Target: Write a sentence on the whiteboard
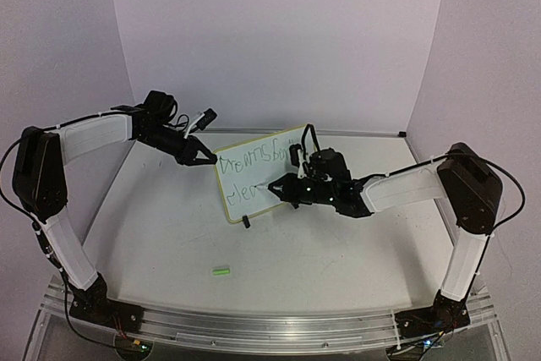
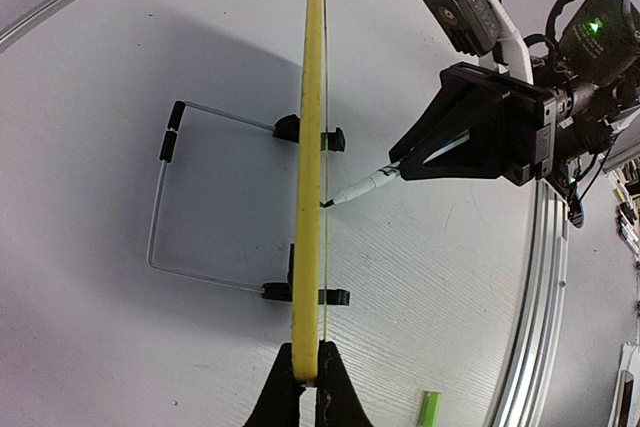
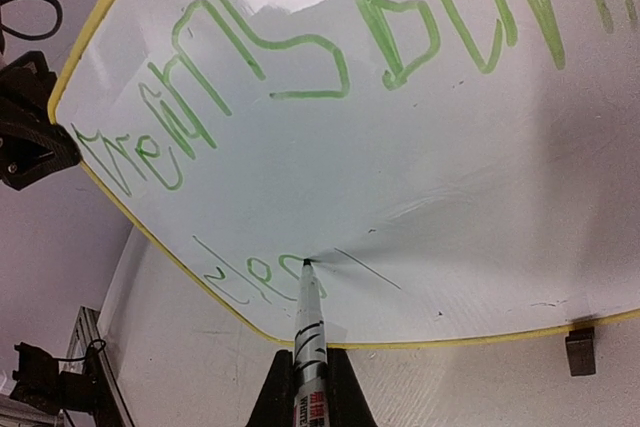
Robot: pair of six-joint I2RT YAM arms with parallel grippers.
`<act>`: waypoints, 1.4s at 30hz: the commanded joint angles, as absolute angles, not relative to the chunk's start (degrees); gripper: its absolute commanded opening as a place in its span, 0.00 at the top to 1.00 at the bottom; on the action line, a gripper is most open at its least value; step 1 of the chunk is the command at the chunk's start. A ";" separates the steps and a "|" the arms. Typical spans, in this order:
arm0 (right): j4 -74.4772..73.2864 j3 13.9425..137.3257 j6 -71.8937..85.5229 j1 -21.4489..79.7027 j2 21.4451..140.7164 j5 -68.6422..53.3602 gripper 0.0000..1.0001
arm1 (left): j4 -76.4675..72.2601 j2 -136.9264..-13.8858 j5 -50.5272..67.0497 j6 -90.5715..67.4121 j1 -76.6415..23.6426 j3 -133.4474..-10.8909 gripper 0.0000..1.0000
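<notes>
My right gripper [image 3: 310,395] is clamped on a marker [image 3: 308,332] that sticks out forward between the fingers, its tip touching the whiteboard [image 3: 450,197] at the end of the second line. My left gripper [image 2: 304,387] is closed on the board's yellow frame, pinching the edge at its upper left corner as the overhead view shows it, so the board is braced while I write.

I judge the writing step to be mid-way. The sentence [image 3: 310,96] has a full first line of large green letters across the top. Below it there are only a few small letters, with a thin stroke trailing off to the right of the tip. The next move calls for light, even pressure and a short sideways drag along that lower line. The left grip must stay firm, because the board stands tilted on two small black feet [image 2: 330,137] and a wire stand [image 2: 160,197] and could tip or slide.

The whiteboard sits near the middle of the tabletop [image 1: 169,234], between the two arms. It is glossy white and catches a bright glare near the top. Its letters are scrawled and uneven. A small green piece [image 1: 221,271], probably the marker's cap, lies well apart nearer the arm bases.
</notes>
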State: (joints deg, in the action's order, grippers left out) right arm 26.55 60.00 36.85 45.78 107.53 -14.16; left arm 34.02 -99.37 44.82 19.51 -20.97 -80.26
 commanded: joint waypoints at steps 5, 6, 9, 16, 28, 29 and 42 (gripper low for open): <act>28.88 58.62 38.65 45.38 108.52 -13.97 1.00 | 36.59 -98.70 41.92 21.49 -21.80 -79.98 1.00; 28.84 58.48 38.73 45.38 108.64 -14.09 1.00 | 36.60 -98.70 41.91 21.47 -21.80 -79.99 1.00; 28.69 58.29 38.98 45.41 109.20 -14.53 1.00 | 36.55 -98.75 41.92 21.45 -21.80 -79.98 1.00; 28.46 57.53 39.30 45.42 109.13 -13.67 1.00 | 36.62 -98.87 42.01 21.45 -21.82 -80.00 1.00; 26.80 58.23 38.13 45.40 106.31 -11.21 1.00 | 36.60 -98.68 42.01 21.46 -21.81 -79.98 1.00; 26.84 58.19 37.97 45.40 105.71 -11.15 1.00 | 36.57 -98.63 42.05 21.45 -21.80 -79.98 1.00; 28.53 61.23 36.35 45.43 102.81 -17.04 1.00 | 36.58 -98.36 41.93 21.49 -21.84 -79.98 1.00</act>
State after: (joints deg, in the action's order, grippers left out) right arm 26.21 58.14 37.51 45.65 104.77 -14.87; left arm 34.02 -99.37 44.82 19.53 -20.99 -80.25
